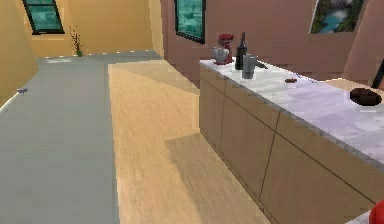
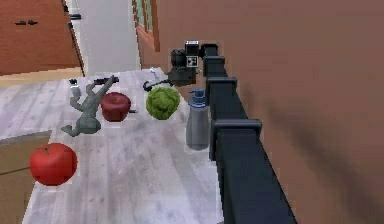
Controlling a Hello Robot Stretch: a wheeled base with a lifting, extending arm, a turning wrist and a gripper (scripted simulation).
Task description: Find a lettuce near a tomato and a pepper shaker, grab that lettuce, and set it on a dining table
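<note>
Gripper (image 2: pixel 181 68) at upper middle of the arm side view, green lettuce (image 2: pixel 163 102) just below on the counter (image 2: pixel 150 175); whether it holds anything is unclear.

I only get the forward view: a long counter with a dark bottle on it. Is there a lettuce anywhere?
Observer: Yes. In the arm side view a green lettuce lies on a white marbled countertop.
Operator: Anything next to it?
Observer: It sits between a red round fruit, on its left in the picture, and a grey shaker-like container, on its right.
Operator: And where's the robot's arm?
Observer: The dark arm runs up the picture past the container, and its end effector shows above the lettuce. I can't tell whether it holds anything.
</note>
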